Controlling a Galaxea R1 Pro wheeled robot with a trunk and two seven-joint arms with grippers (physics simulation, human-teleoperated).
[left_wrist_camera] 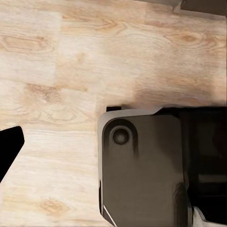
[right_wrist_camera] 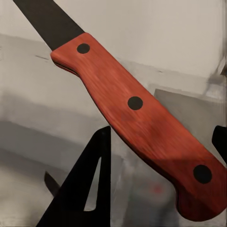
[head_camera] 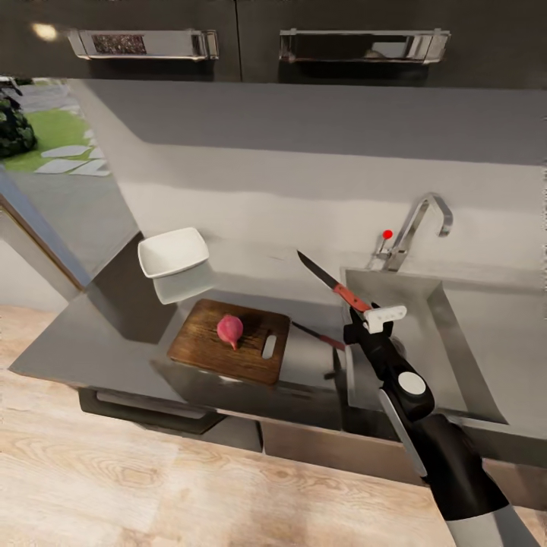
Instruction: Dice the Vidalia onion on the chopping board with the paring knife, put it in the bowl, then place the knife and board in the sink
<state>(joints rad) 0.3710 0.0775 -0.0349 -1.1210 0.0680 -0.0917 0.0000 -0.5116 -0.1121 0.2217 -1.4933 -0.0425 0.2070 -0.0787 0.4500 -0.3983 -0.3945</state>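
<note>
A pinkish-red Vidalia onion (head_camera: pixel 229 330) sits whole on the brown chopping board (head_camera: pixel 205 346), which lies on the grey countertop (head_camera: pixel 99 334). My right gripper (head_camera: pixel 372 311) is shut on the red handle of the paring knife (head_camera: pixel 334 285), held in the air between board and sink (head_camera: pixel 456 365). The dark blade points up and left toward the wall. In the right wrist view the handle (right_wrist_camera: pixel 137 113) crosses the right gripper (right_wrist_camera: pixel 163 135) between the dark fingers (right_wrist_camera: pixel 90 184). The white bowl (head_camera: pixel 173 252) stands behind the board. One finger of the left gripper shows at the edge of its wrist view, spread wide.
A bent chrome tap (head_camera: pixel 414 228) with a red knob rises behind the sink. Dark wall cabinets (head_camera: pixel 228 38) hang overhead. Pale wood floor (head_camera: pixel 152 486) lies in front of the base units. The left wrist view looks down at the floor (left_wrist_camera: pixel 71 71) and my own dark base (left_wrist_camera: pixel 142 170).
</note>
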